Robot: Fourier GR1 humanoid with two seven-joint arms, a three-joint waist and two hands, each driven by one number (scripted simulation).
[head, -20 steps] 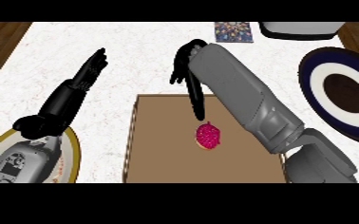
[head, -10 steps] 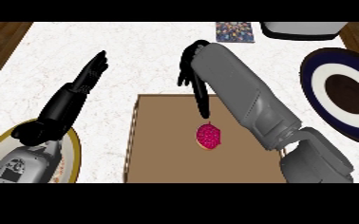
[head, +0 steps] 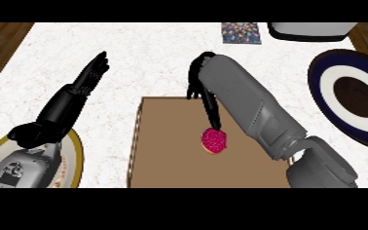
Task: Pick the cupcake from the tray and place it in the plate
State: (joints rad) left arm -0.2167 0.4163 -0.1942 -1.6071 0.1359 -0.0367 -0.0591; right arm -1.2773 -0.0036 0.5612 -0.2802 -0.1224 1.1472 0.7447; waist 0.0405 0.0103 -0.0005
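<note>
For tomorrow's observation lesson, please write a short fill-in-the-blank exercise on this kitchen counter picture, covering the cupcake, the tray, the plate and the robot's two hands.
1. The pink frosted cupcake lies on the flat brown ____.
2. The black right hand points its fingers down at the ____.
3. The round dark blue and white plate sits at the counter's ____ edge.
4. The black left hand rests open on the white ____, holding nothing.

Missing words: tray; cupcake; right; counter

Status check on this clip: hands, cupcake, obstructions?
Right robot hand open, fingers pointing down onto cupcake. Left robot hand open, resting left. Cupcake on tray, not gripped. Plate at right, right forearm between.
</note>
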